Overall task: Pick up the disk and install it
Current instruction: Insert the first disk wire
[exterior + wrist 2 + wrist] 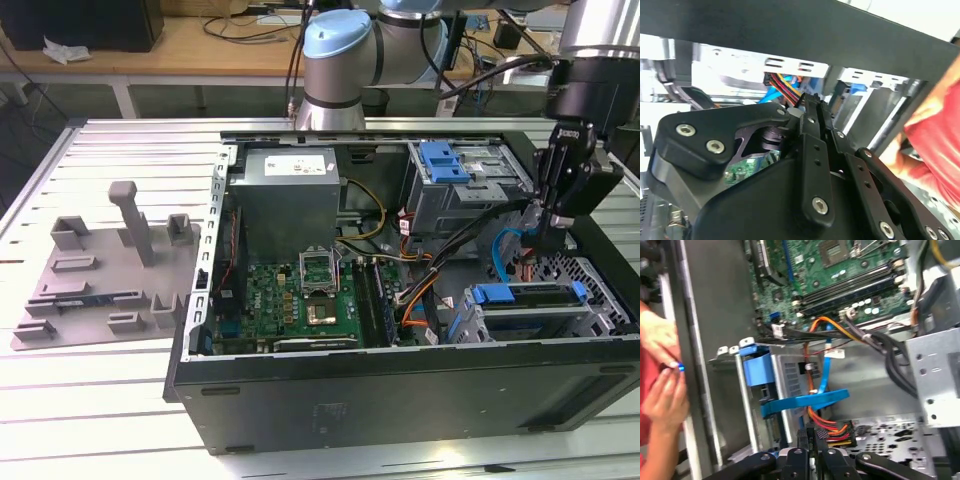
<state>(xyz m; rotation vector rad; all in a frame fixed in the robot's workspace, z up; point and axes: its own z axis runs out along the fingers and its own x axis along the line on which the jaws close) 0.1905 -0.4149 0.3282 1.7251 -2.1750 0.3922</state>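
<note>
While pincer (534,242) hangs pressed closed, gripping a cable connector, disk (790,372) sits inside case (400,395), exterior view's right: stiff, weighty, shock-sensitive; hold by blue frame (757,365) edges.

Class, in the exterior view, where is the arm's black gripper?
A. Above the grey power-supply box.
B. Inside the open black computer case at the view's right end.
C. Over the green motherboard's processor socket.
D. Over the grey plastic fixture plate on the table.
B: the black gripper hangs inside the open black computer case at the exterior view's right end, beside the grey metal drive cage with a blue plastic latch.
</note>
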